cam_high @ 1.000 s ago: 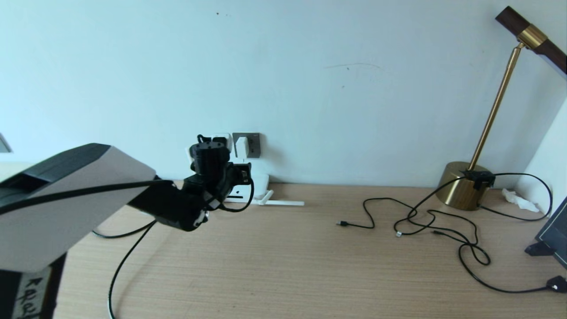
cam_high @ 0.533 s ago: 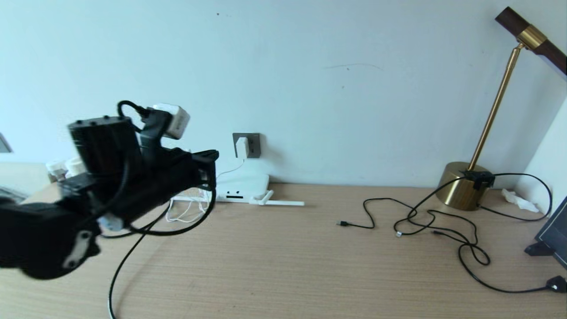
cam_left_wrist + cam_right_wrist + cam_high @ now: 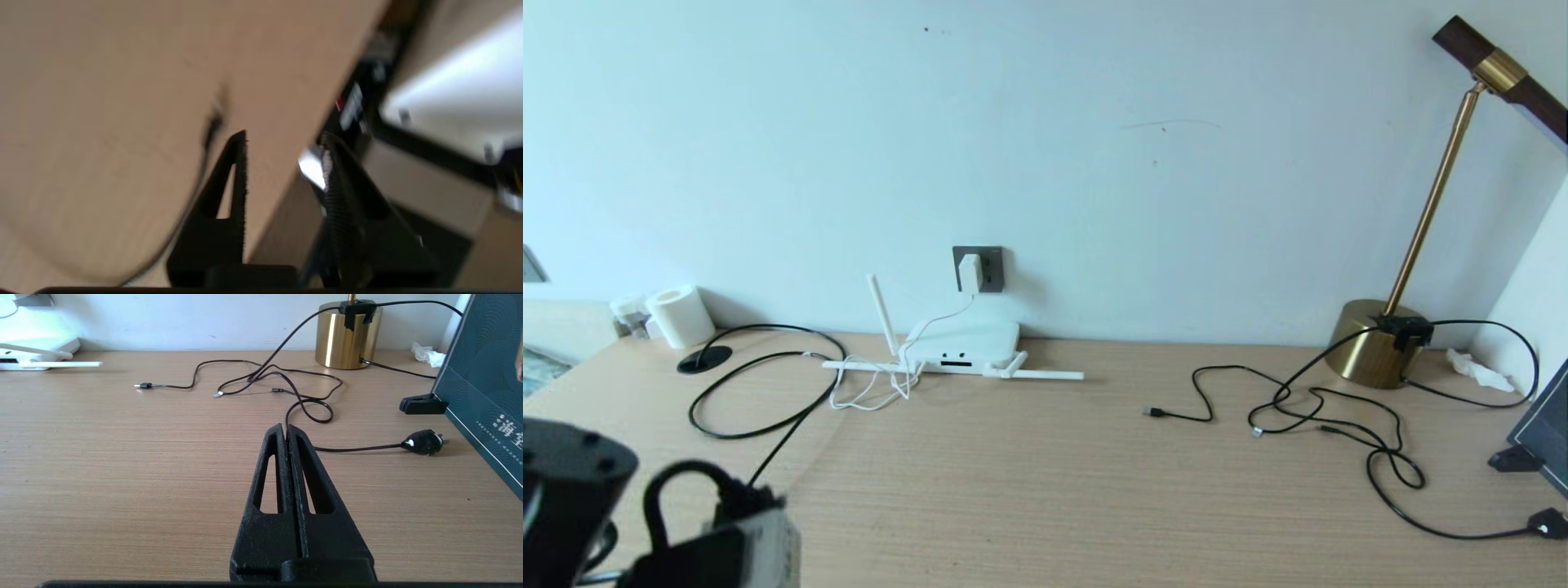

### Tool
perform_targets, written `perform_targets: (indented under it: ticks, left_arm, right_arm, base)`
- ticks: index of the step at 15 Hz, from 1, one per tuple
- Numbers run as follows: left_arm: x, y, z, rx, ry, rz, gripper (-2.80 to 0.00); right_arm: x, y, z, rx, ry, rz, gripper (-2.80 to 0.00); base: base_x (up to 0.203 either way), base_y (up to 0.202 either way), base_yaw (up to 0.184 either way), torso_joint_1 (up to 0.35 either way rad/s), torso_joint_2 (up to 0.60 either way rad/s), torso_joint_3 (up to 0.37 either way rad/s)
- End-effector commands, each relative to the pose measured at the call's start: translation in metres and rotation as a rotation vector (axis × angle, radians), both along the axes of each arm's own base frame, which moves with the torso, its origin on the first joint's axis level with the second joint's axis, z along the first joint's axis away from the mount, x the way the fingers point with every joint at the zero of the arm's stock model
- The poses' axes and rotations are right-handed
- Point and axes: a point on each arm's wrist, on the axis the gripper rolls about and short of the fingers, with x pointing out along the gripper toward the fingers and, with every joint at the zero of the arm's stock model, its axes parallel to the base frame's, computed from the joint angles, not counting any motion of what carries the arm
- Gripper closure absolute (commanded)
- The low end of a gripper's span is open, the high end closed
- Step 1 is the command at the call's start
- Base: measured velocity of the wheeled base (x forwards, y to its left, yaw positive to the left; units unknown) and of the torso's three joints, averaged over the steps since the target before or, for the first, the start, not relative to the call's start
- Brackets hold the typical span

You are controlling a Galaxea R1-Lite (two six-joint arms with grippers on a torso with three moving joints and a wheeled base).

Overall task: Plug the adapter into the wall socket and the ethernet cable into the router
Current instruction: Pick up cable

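Observation:
The white adapter [image 3: 969, 272] sits plugged into the dark grey wall socket [image 3: 988, 268]. Its thin white cord drops to the router [image 3: 968, 341], which lies flat against the wall with its antennas spread. The black ethernet cable [image 3: 768, 426] loops on the table left of the router, and one run of it passes behind my left arm [image 3: 580, 490]. In the left wrist view my left gripper [image 3: 286, 141] is open and empty at the table's front edge, with the blurred cable end [image 3: 212, 122] lying beyond it. My right gripper [image 3: 286, 429] is shut, low over the wood.
Thin black cables [image 3: 1298, 408] tangle at the right, running to a brass lamp base [image 3: 1372, 343]. A black plug [image 3: 423, 442], a black clip [image 3: 423, 404] and a dark teal box [image 3: 482, 384] sit at the far right. A white roll [image 3: 682, 316] stands back left.
My left arm has pulled back from the router and wall, first rising, then dropping to the front left corner. The router and the cable loop are now uncovered.

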Motion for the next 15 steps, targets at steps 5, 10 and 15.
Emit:
perform_targets:
  ticks: [5, 10, 15]
  left_arm:
    - [0.027, -0.020, -0.041, 0.246, 0.163, -0.281, -2.80]
    - [0.080, -0.032, -0.054, 0.347, 0.157, -0.458, -2.80]
    - [0.103, -0.025, -0.043, 0.412, 0.221, -0.489, -2.80]
  right_arm:
    - [0.001, 0.000, -0.003, 0.000, 0.010, 0.000, 0.00]
    - [0.001, 0.000, -0.003, 0.000, 0.010, 0.000, 0.00]
    - [0.001, 0.000, -0.003, 0.000, 0.010, 0.000, 0.00]
  base:
    - [0.000, 0.000, 0.000, 0.000, 0.00, 0.000]
    - [0.000, 0.000, 0.000, 0.000, 0.00, 0.000]
    - [0.000, 0.000, 0.000, 0.000, 0.00, 0.000]
